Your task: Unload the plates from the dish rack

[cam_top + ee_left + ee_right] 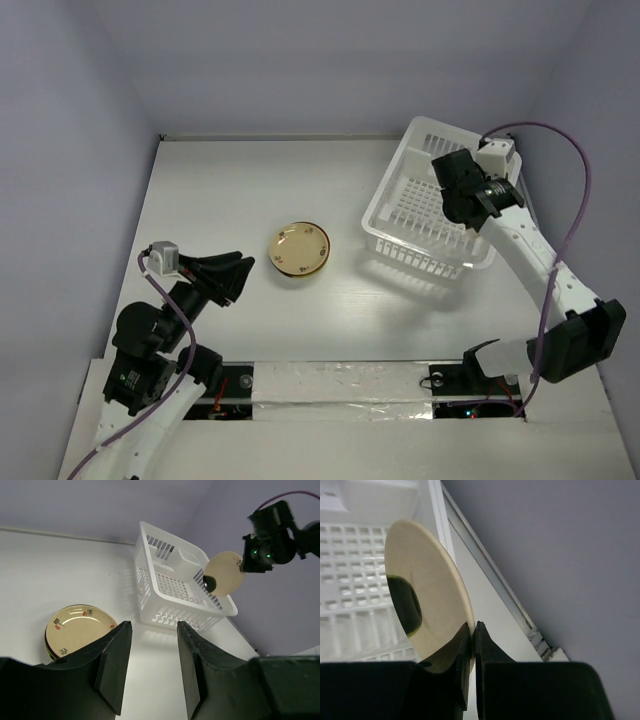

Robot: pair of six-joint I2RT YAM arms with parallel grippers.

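The right fingers are clamped on the rim of a cream plate with a dark green patch. They hold it on edge above the white dish rack at the far right of the desk. The left fingers are apart and hold nothing. Just beyond them, mid-desk, a yellow patterned plate lies on a dark plate. Its small red and dark marks cannot be read.

The dish rack is sitting at the far right of the table. Two stacked plates are lying left of it, mid-table. A third plate is hanging above the rack's right side, pinched in the right gripper. The left gripper is hovering just left of the lying plates.
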